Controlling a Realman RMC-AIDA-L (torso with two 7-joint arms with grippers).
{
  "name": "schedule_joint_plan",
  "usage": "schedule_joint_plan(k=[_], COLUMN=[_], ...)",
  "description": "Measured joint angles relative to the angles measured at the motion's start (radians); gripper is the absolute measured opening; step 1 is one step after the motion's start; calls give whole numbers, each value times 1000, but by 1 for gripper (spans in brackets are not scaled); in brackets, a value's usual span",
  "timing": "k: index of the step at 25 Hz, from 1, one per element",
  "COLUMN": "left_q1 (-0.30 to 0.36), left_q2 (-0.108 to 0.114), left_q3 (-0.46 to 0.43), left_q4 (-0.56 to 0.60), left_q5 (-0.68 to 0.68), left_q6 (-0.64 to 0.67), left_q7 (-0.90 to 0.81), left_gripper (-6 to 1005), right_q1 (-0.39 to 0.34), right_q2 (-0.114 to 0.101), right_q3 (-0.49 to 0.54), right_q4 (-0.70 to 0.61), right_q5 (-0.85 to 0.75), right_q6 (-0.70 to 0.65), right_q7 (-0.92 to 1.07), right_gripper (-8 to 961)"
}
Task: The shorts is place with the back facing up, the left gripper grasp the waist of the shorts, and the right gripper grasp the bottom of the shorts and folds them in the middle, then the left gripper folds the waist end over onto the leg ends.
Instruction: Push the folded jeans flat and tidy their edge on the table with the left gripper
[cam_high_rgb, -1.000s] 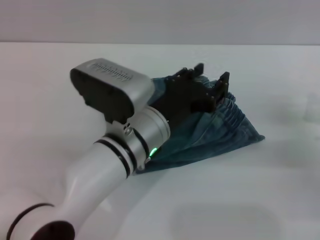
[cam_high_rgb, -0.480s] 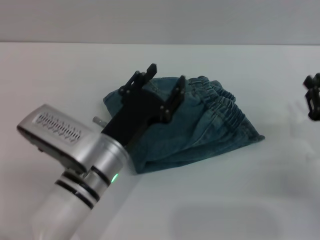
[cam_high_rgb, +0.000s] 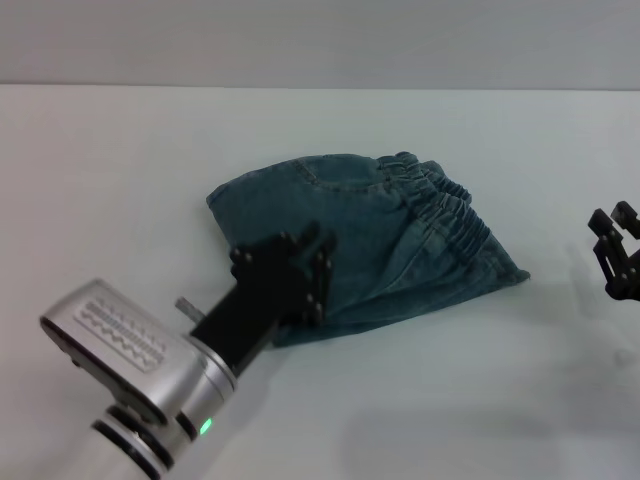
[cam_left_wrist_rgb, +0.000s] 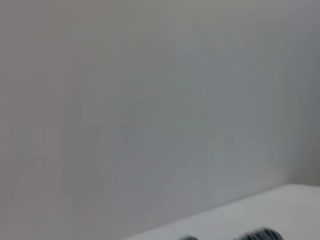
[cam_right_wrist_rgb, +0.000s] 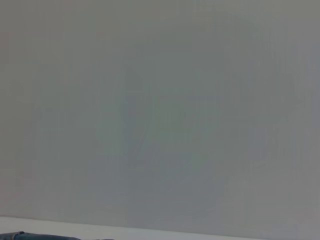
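Observation:
The blue denim shorts (cam_high_rgb: 385, 225) lie folded in a compact bundle on the white table (cam_high_rgb: 120, 160). Their gathered elastic waist (cam_high_rgb: 445, 200) rests on top toward the right side. My left gripper (cam_high_rgb: 284, 252) hovers over the bundle's near left corner, open and holding nothing. My right gripper (cam_high_rgb: 612, 222) stands open at the far right, well apart from the cloth. In the right wrist view only a thin sliver of the shorts (cam_right_wrist_rgb: 20, 235) shows at the lower edge, under a blank wall.
The left arm's silver wrist housing (cam_high_rgb: 130, 355) fills the lower left of the head view. A grey wall (cam_high_rgb: 320, 40) runs behind the table's far edge. The left wrist view shows wall and a strip of table (cam_left_wrist_rgb: 280, 210).
My left gripper has let the waist lie on the bundle and drawn back toward the near left. The right gripper has come into view at the right edge and moved lower.

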Motion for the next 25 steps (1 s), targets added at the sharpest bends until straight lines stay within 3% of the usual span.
schedule_joint_plan(k=[2,6,12,25], left_q1=[-4,-7,-7,-21], left_q2=[0,-2,-1,-1], left_q3=[22,38,47,-12], left_q4=[11,17,28,85], left_q5=[0,0,0,-6], left_q6=[1,-9,-34,-124], left_q7=[-4,-29,-125,-211], left_gripper=[306,121,-2,1], right_q1=[-3,0,10,10], right_q2=[2,3,1,3], right_q3=[5,6,-1,3], right_q4=[-9,-13,-18,-19], right_q5=[1,2,3,3], right_q6=[14,16,16,11], right_q7=[-4,-5,-5,-1], right_gripper=[294,157,-2,1])
